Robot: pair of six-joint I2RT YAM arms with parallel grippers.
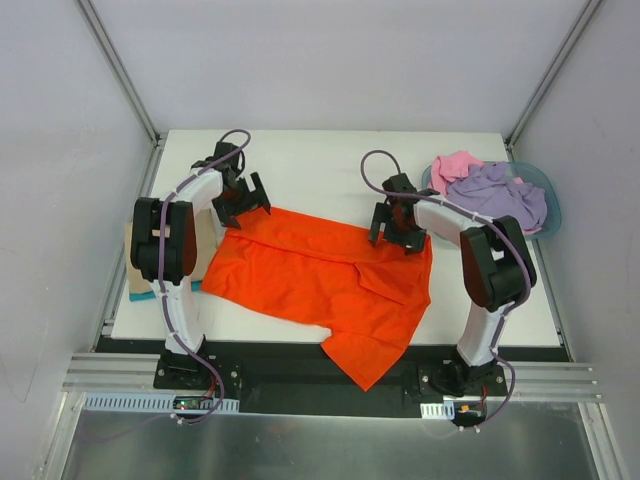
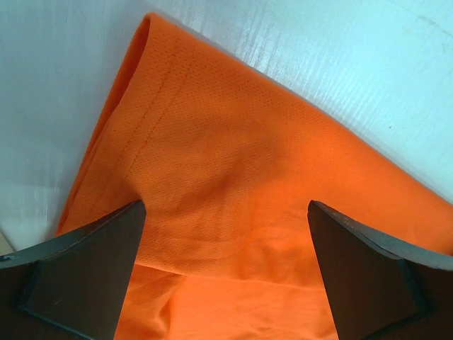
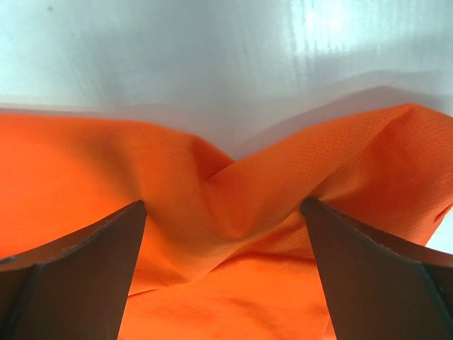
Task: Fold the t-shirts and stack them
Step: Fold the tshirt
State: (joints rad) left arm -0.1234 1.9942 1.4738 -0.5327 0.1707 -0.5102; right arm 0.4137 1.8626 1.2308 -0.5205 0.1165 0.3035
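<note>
Orange mesh cloth filled most of the scene: the orange t-shirt (image 1: 320, 275) lay spread across the middle of the table (image 1: 330, 160), running from near the left arm to near the right arm, with its lower part spilling over the near edge between the two arm bases. It was loosely flattened with its far side already folded over, with a crease showing near its right side.

The left gripper (image 1: 245, 200) hung over the shirt's far left corner. In its wrist view the fingers (image 2: 92, 262) stood wide apart, straddling a hemmed edge and grasping nothing. The right gripper (image 1: 400, 237) sat over the shirt's far right corner, jaws likewise spread. A raised pucker of cloth lay between them, uncaught. Whether either set of tips touched the fabric could not be told.

The lilac t-shirt (image 1: 495, 195) and the pink t-shirt (image 1: 455, 167) lay bunched in the basin (image 1: 548, 205) at the far right corner, untouched.

The step in hand looked like the folding of the first shirt, so the task was barely begun. The next move probably called for both grippers to pinch their far corners together and carry that edge evenly toward the near edge, keeping the cloth taut enough not to bunch, and minding the overhanging part.
</note>
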